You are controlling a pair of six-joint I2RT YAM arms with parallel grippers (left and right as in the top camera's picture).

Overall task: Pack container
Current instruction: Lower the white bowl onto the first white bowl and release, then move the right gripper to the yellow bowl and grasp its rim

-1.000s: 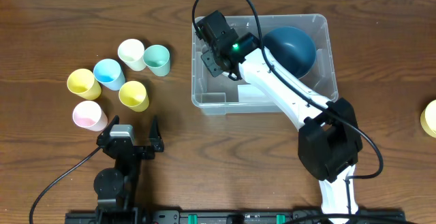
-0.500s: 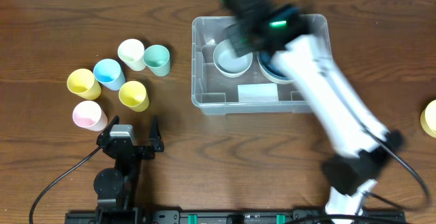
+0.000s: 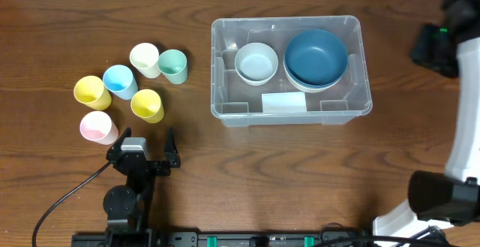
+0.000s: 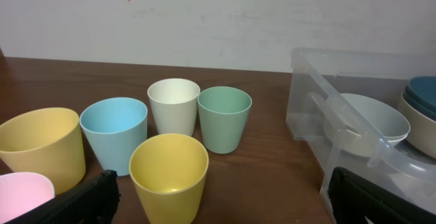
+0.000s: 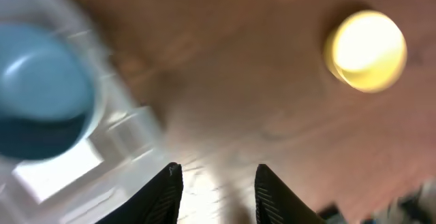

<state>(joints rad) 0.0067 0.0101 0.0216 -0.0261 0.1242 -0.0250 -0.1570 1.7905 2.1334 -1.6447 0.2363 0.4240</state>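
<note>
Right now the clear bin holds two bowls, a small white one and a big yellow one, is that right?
Not quite: the big bowl is dark blue, not yellow. The overhead view shows it beside the small white bowl inside the clear bin.

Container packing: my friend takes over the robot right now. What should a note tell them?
Left gripper: open, empty, low, near the cups.
Right gripper: open, empty, over the table, right of the container.
Done: white bowl and blue bowl sit side by side in the container.
To do, likely: six cups stand outside, left of it; a blurred yellow cup stands on its right.
</note>
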